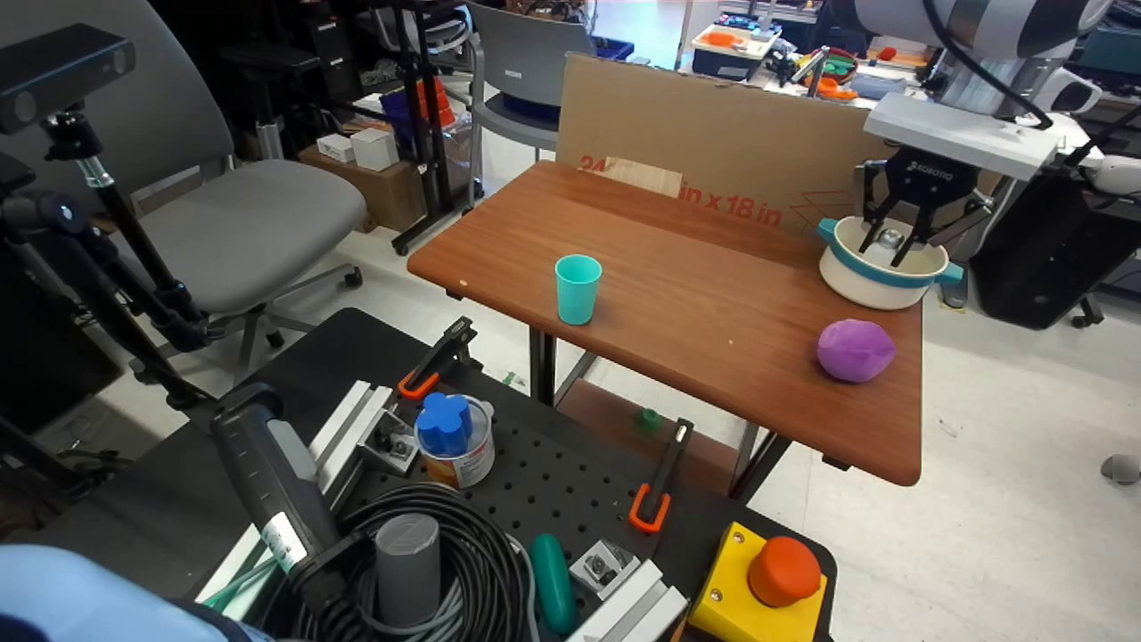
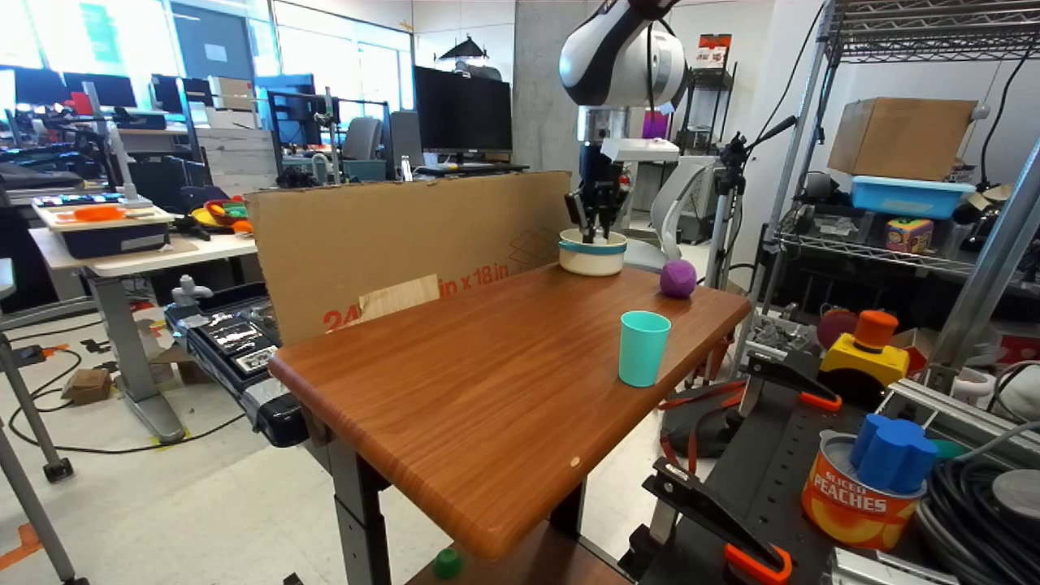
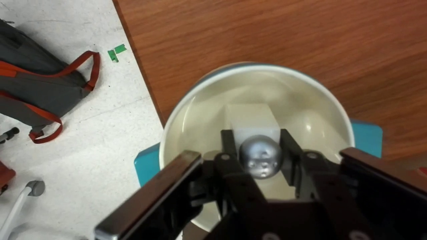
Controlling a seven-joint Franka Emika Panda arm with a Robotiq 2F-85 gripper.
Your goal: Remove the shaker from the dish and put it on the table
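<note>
Of the 4 steps in this job, I judge 1 done: the grasp. I have the end effector down inside the dish, its jaws clamped on the shaker from 2 sides, with no gap that I can make out in the wrist view. The shaker is inside the dish wall, its metal top toward my wrist camera and its whitish body below. What my feeds won't settle is whether its base rests on the dish floor or hangs slightly off it; the rim hides that in both exterior views. So I call it gripped but not yet removed. By my reckoning 3 steps are left: raise the shaker past the rim, carry it sideways over the bench, then lower it onto the wood and let go. The dish sits at a corner of the bench, near the cardboard sheet, so I'd lift straight up and travel away from that sheet. The purple lump lies near the dish, and the teal cup stands well apart from both, close to a long edge; I'd aim for a spot between the cup and the dish, keeping the shaker upright as I open up.
</note>
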